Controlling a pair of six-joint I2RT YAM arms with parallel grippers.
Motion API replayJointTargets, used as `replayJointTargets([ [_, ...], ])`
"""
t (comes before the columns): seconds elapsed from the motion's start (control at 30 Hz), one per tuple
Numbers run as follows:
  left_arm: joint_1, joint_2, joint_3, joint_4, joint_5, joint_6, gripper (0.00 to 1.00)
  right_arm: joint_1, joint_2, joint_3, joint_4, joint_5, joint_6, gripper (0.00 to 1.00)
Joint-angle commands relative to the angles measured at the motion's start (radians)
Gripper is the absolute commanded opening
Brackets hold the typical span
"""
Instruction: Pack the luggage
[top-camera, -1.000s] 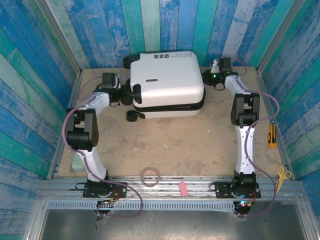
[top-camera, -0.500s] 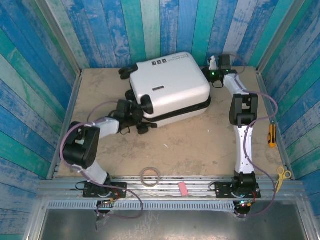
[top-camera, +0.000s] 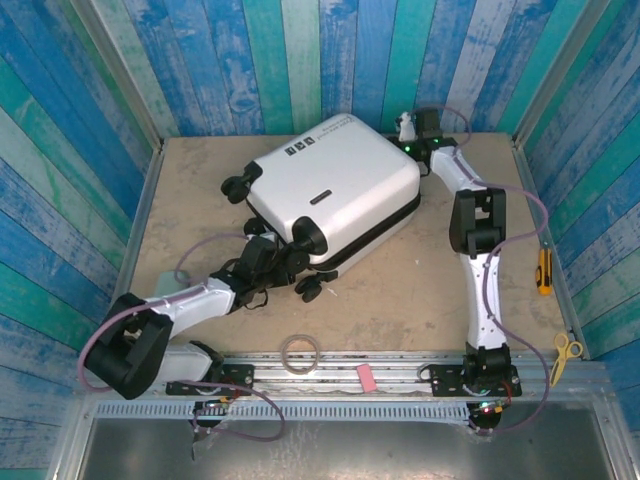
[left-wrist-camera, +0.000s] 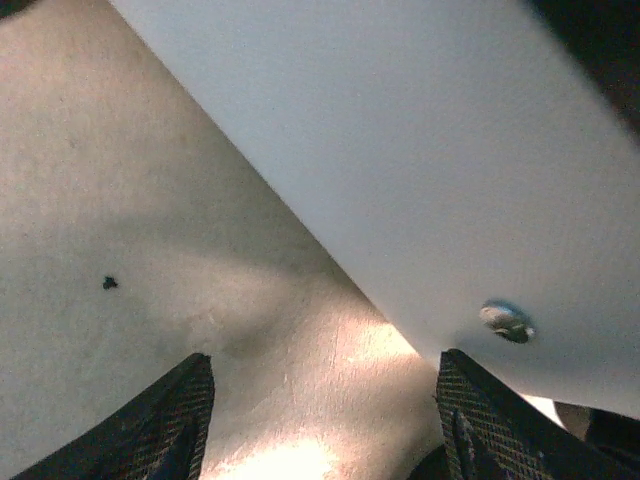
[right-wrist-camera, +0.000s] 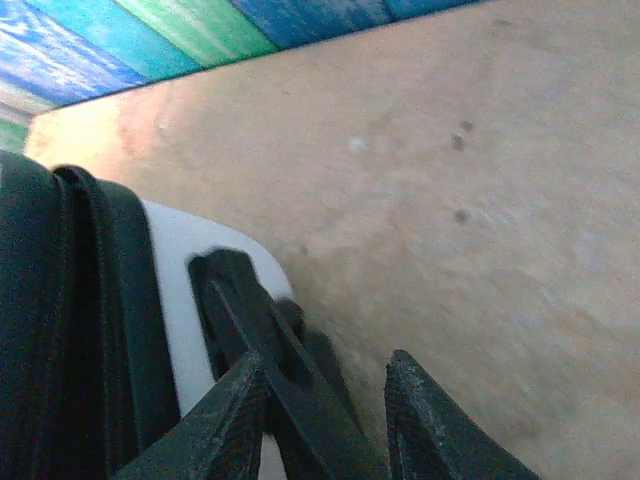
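- The luggage (top-camera: 340, 180) lay closed on the worktop (top-camera: 420, 290) towards the back wall. Its white shell faced up, and its black label marks (top-camera: 300, 150) were near the far left edge.
- A second earlier it had sat square to the back wall. By now it had swung round, with the wheeled left end nearer the arms and the right end nearer the wall.
- The left arm had folded back, its elbow still raised and now out to the near left.
- The left pincer (left-wrist-camera: 322, 395) had followed the case from its left side to the near left corner, beside a black wheel (top-camera: 308, 235).
- In the left wrist view, its fingers stood wide apart with bare worktop between them. The white shell and a small metal rivet (left-wrist-camera: 507, 320) were just above.
- The right pincer (right-wrist-camera: 325, 365) had stayed by the far right corner of the case.
- Its fingers were narrowly parted around a black strap-like part (right-wrist-camera: 240, 300). A gap showed on one side, so nothing was clamped.
- The tape roll (top-camera: 300, 352), pink block (top-camera: 366, 377), scissors (top-camera: 567, 348) and yellow cutter (top-camera: 543, 270) had not moved.
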Motion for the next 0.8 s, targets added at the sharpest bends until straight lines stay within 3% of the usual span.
replayJointTargets([
  [0.0,-0.018,-0.102,0.065,0.082,-0.040,0.072,0.62,-0.070,-0.135,-0.095,-0.085,0.123,0.006,0.36],
  [0.17,-0.020,-0.157,0.070,0.028,-0.078,0.050,0.61,-0.186,-0.305,-0.308,-0.043,0.156,0.002,0.35],
  [0.3,-0.031,-0.192,0.069,0.022,-0.125,-0.002,0.55,-0.195,-0.442,-0.510,-0.041,0.143,-0.031,0.34],
  [0.5,-0.075,-0.168,0.131,-0.023,-0.186,-0.001,0.52,-0.194,-0.643,-0.925,0.159,0.166,0.034,0.24],
  [0.77,-0.171,-0.063,0.230,0.030,-0.180,0.031,0.54,-0.140,-0.572,-1.016,0.240,0.120,0.066,0.19],
])
